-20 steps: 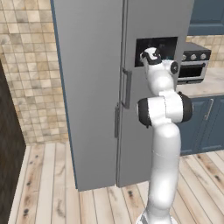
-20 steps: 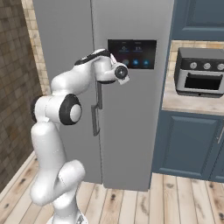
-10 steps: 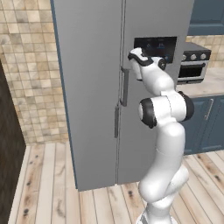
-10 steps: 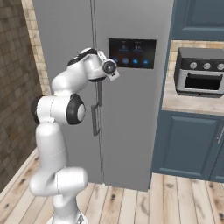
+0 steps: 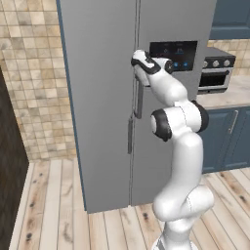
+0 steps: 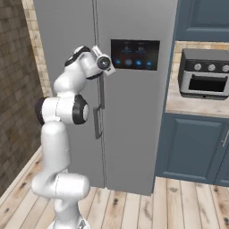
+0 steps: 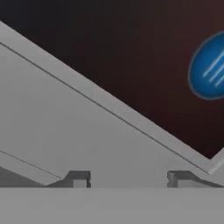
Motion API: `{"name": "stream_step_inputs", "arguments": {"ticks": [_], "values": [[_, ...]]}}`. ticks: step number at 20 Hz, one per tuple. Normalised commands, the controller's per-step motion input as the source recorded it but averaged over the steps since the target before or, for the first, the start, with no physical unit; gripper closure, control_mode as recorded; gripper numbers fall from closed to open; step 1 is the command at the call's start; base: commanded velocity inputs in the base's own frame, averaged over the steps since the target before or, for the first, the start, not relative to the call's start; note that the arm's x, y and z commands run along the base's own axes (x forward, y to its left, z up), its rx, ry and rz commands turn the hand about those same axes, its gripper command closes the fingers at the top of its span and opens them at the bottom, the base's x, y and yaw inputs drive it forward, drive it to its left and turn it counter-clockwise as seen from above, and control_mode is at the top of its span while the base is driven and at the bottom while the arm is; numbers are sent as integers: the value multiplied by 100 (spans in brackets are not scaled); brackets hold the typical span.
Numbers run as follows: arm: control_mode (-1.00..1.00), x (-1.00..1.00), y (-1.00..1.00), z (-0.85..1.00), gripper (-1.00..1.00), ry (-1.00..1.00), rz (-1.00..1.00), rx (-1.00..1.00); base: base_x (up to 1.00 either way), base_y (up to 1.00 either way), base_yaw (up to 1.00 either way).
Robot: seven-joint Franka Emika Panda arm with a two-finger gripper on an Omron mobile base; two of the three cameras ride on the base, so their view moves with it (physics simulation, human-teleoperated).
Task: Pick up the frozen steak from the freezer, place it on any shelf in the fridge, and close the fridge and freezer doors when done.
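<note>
Both doors of the tall grey unit are shut. In the left base view the plain door point(image 5: 97, 97) fills the upper left and middle of the frame, and the door with the black dispenser panel point(image 5: 173, 52) stands to its right. Two slim vertical handles sit by the seam between them: one upper handle point(image 5: 139, 100) and one lower handle point(image 5: 130, 135). The white arm rises from the bottom right and bends up toward the seam, so that the gripper point(image 5: 138, 62) sits at the top end of the upper handle, just left of the dispenser panel. In the right base view the gripper point(image 6: 99, 57) lies in the upper middle, again at the top of that handle point(image 6: 102, 96). The hand view looks close onto the grey door face, with the dark panel and a blue oval button point(image 7: 209, 68) at upper right. Two dark fingertips point(image 7: 78, 178) rise at the bottom edge; whether the jaws grip the handle I cannot tell. The worktop point(image 6: 188, 103) with a small oven point(image 6: 206, 74) lies at right.
</note>
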Motion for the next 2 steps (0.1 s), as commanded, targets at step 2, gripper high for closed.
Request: {"name": "stream_step_inputs", "arguments": {"ticks": [2], "values": [[-100,59,32,0,-100,0,0,-6,0,0,0]]}}
